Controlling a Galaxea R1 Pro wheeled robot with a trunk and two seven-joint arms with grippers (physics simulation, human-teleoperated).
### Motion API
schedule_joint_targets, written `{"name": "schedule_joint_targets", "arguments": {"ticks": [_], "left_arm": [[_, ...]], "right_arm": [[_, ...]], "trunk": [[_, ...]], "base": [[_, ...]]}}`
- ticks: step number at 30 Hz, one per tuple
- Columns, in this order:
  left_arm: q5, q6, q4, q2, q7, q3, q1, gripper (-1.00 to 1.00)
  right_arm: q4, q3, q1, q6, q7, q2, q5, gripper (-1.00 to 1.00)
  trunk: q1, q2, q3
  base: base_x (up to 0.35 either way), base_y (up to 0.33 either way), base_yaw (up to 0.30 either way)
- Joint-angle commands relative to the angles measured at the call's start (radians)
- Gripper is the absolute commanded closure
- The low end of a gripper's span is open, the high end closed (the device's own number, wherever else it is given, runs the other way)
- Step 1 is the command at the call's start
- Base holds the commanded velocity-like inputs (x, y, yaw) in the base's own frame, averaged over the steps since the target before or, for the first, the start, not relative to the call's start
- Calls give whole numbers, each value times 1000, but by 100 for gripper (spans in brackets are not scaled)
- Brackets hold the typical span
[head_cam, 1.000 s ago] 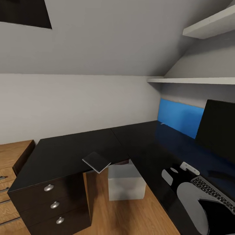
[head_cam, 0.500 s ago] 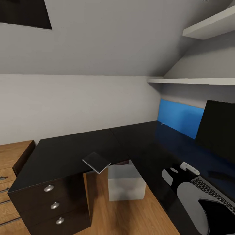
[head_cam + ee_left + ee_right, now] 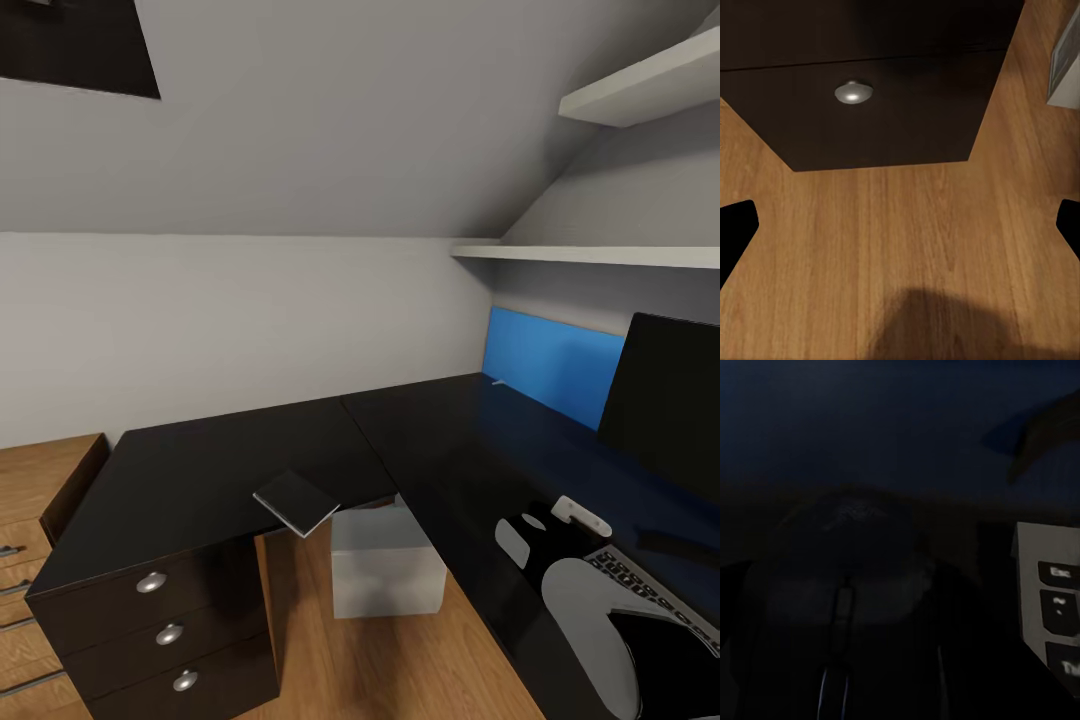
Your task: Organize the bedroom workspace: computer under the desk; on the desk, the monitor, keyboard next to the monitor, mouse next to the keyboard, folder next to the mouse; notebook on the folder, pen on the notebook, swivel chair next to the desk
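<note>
The black L-shaped desk (image 3: 220,465) carries the dark-grey notebook (image 3: 296,500), which overhangs its front edge. Under the desk stands the light-grey computer (image 3: 386,560). The monitor (image 3: 668,400) stands at the right, with the keyboard (image 3: 655,592) in front of it. A thin pale pen (image 3: 497,381) lies by the blue back panel. My right gripper (image 3: 535,542) hovers low beside the keyboard's corner. In the dark right wrist view the black mouse (image 3: 847,577) sits close below, next to the keyboard (image 3: 1050,604); the fingers cannot be made out. My left gripper (image 3: 900,232) is open above the floor. Folder and swivel chair are out of view.
The desk's black drawers with silver knobs (image 3: 168,633) stand at the left, and one knob (image 3: 853,92) shows in the left wrist view. A light-wood drawer chest (image 3: 30,500) adjoins them. White shelves (image 3: 590,252) hang above the desk. The floor (image 3: 907,247) is wood.
The whole head view has shifted slightly, so the camera moved. The notebook, computer, keyboard and right arm keep their places relative to one another.
</note>
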Motion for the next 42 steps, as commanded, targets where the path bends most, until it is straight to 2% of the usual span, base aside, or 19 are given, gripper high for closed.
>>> {"name": "schedule_joint_targets", "arguments": {"ticks": [1,3,4,24,29,32,42], "left_arm": [[11,-7,-1,1,5,-4,-1,-100],[11,-7,-1,1,5,-4,-1,-100],[11,-7,-1,1,5,-4,-1,-100],[11,-7,0,1,5,-4,-1,-100],[11,-6,0,1,5,-5,-1,-100],[11,-2,14,0,5,-7,-1,-100],[9,-1,65,-2,5,-9,-1,-100]], "right_arm": [[0,-2,-1,-9,1,0,-8,100],[0,-2,0,-9,1,1,-8,100],[0,-2,-1,-9,1,1,-7,-100],[-4,0,0,-12,1,3,-7,-100],[-11,4,-1,-17,1,15,-7,-100],[-12,6,-1,-18,1,39,0,-100],[-5,9,0,-18,3,55,5,-100]], "trunk": [[0,-1,-1],[0,-1,-1],[0,-1,-1],[0,-1,-1],[0,-1,-1],[0,-1,-1],[0,-1,-1]], "base": [[0,0,0],[0,0,0],[0,0,0],[0,0,0],[0,0,0],[0,0,96],[0,0,243]]}}
